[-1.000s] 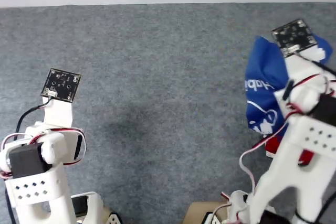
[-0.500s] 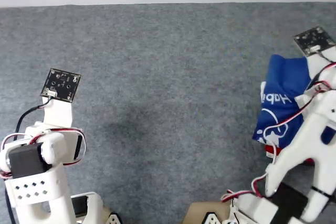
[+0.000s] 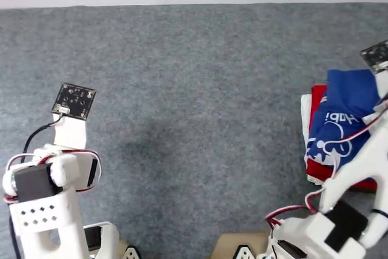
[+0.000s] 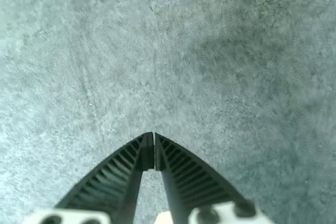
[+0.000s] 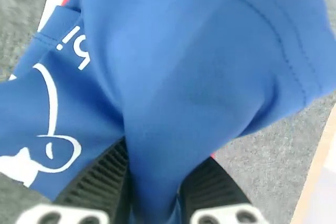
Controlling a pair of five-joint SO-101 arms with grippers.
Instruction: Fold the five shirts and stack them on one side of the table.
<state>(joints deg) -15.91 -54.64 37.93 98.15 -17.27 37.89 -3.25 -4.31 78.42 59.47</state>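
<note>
At the right edge of the bench [image 3: 194,89] the right pincer [image 5: 152,156], pinching the blue shirt [image 3: 342,119], had carried it onto the red shirt [image 3: 316,170], so release seemed next; the left pincer [image 4: 154,140] stayed pressed together.

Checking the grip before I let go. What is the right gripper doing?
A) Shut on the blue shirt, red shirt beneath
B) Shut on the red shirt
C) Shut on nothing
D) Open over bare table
A: in the right wrist view the right gripper has its fingers closed on a fold of the blue shirt, and the high view shows the red shirt beneath it.
</note>
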